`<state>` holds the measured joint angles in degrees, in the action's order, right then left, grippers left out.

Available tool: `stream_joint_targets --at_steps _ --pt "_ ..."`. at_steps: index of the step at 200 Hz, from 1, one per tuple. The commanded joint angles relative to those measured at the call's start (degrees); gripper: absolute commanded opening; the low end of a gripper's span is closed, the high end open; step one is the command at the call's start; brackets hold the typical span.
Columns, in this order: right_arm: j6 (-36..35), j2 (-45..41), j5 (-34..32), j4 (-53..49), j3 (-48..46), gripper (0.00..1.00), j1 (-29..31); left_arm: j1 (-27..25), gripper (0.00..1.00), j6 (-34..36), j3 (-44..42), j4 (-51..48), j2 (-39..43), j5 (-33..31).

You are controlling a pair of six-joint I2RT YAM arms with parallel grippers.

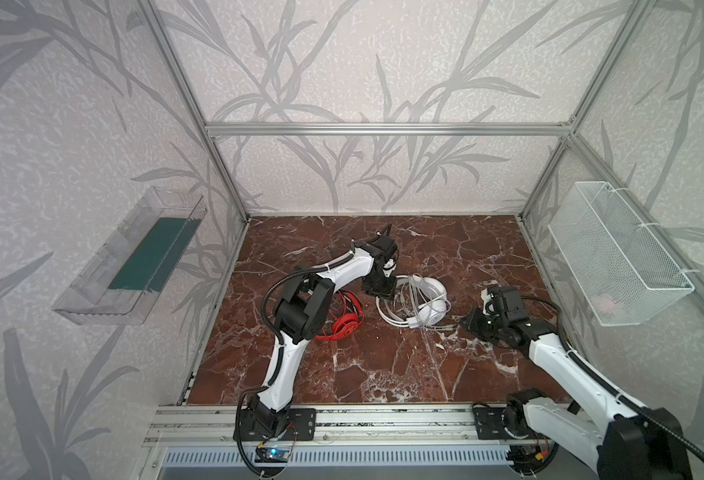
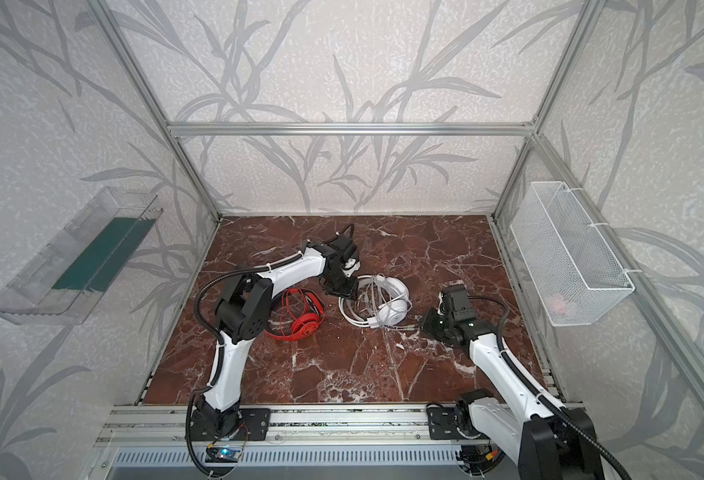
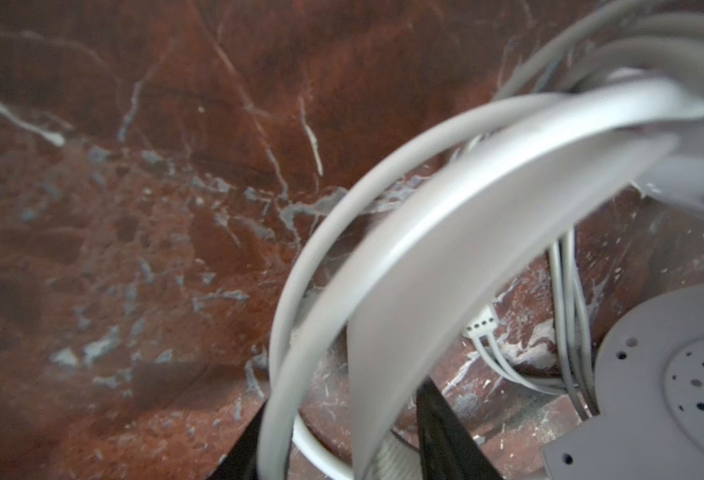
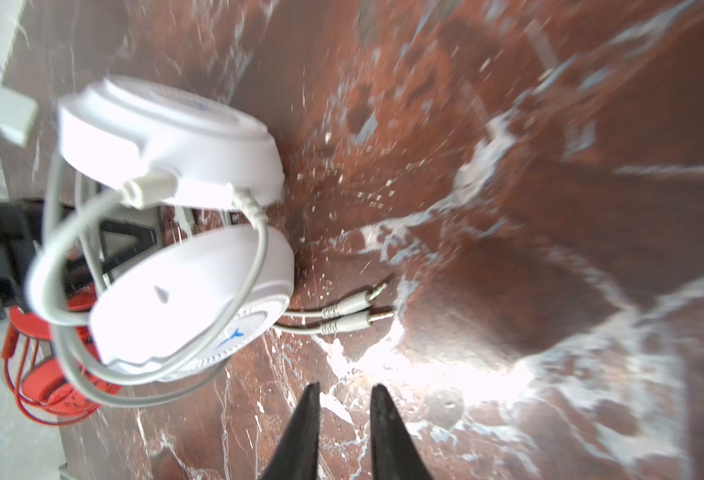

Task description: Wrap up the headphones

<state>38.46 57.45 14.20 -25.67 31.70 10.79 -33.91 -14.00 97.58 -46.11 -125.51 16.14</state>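
Left gripper (image 1: 384, 294), jaws parted, straddles the light white headphones' (image 1: 431, 309) stiff band (image 3: 445, 232), likely the best hold; the cable (image 4: 263, 245) seems floppy; right gripper (image 4: 344, 390) is barely ajar, empty.

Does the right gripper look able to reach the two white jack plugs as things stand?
Probably yes: the right gripper is open, with only table between it and the jack plugs.
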Motion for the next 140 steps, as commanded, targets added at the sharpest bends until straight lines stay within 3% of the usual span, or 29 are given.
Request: stream_joint_targets --at_steps 1,26,67,91,101,116,140 --pt "-6.38 -0.73 -2.58 -6.8 4.27 0.3 -0.68 0.11 0.55 -0.79 -0.25 -4.44 1.07 -2.84" --pt "-11.67 0.85 -2.94 -7.54 8.61 0.36 -0.77 0.07 0.65 -2.37 1.04 -5.37 4.55 -3.72" --pt "-18.76 2.4 -4.83 -3.83 13.22 0.53 -0.77 0.09 0.99 -3.27 8.07 -9.66 9.26 -7.84" --pt "-21.5 2.24 -7.65 -0.04 14.18 0.66 -0.77 0.07 0.99 -3.14 12.53 -12.16 12.75 -10.22" --pt "-22.28 1.9 -9.05 2.2 13.73 1.0 -0.77 0.01 0.99 -2.93 12.74 -11.56 15.46 -12.19" --pt "-23.98 1.46 -10.62 6.26 12.64 0.99 -0.85 0.07 0.99 -2.4 10.6 -9.14 20.86 -17.68" --pt "-26.0 0.28 -16.3 16.5 7.71 0.99 -0.94 0.88 0.99 -0.58 -1.78 0.01 32.91 -34.25"
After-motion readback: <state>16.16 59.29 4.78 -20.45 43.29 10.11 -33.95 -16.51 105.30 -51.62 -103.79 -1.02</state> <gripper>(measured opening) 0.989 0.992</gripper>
